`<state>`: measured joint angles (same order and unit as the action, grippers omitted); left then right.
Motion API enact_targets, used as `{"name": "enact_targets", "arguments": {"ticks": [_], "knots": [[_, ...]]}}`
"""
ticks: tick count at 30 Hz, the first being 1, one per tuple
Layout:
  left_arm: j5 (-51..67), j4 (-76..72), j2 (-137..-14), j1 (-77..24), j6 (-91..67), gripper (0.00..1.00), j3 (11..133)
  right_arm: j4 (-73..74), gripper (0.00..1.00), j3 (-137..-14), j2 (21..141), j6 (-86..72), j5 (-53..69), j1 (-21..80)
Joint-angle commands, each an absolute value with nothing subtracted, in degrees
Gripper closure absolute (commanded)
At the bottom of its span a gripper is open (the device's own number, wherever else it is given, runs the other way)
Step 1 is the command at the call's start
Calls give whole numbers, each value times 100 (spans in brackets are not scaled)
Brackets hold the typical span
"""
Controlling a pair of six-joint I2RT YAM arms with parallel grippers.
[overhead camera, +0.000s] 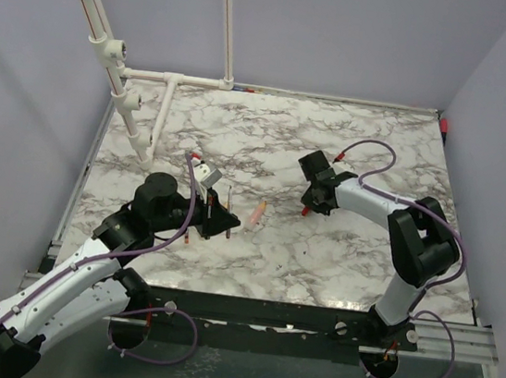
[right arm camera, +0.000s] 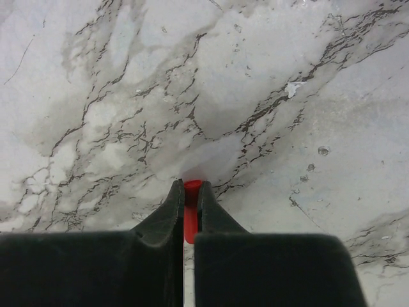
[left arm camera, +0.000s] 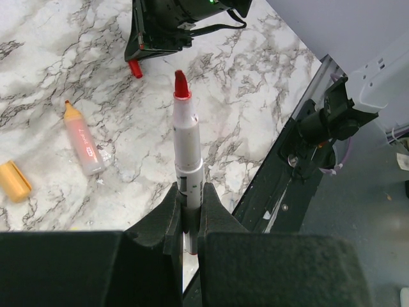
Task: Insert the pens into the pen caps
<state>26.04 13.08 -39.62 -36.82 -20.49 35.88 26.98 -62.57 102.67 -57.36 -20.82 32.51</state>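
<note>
My left gripper (left arm camera: 190,195) is shut on a pale grey pen (left arm camera: 188,144) with a red tip (left arm camera: 181,83), which points upward. It stands left of the table's centre in the top view (overhead camera: 219,218). My right gripper (right arm camera: 190,188) is shut on a red pen cap (right arm camera: 191,208) just above the marble, right of centre in the top view (overhead camera: 309,206). The red cap also shows in the left wrist view (left arm camera: 135,68). A salmon-pink pen (left arm camera: 83,142) with an orange tip lies on the marble between the grippers (overhead camera: 258,211). A yellow-orange cap (left arm camera: 14,181) lies near it.
A white pipe frame (overhead camera: 169,80) stands at the back left of the marble table (overhead camera: 379,150). A black rail (overhead camera: 311,318) runs along the near edge. Purple cables (overhead camera: 370,149) loop off both arms. Lilac walls close in the sides and back.
</note>
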Motion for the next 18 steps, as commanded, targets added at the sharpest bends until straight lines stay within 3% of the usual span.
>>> {"name": "enact_targets", "arguments": {"ticks": [1,9,18], "knots": [[2502,1406,-3992,-3669,-1985,100,3586,2693,99,-5922,10252,-5798,-1994,3212],[2574,1406,-4039,-3674,-1990,100,3590,2444,100,-5597,9395,-5351,-1813,3217],[2962,1223,-4133,-3674,-2063,100,3586,1805,99,-5306,8235,-4435,-781,3232]]}}
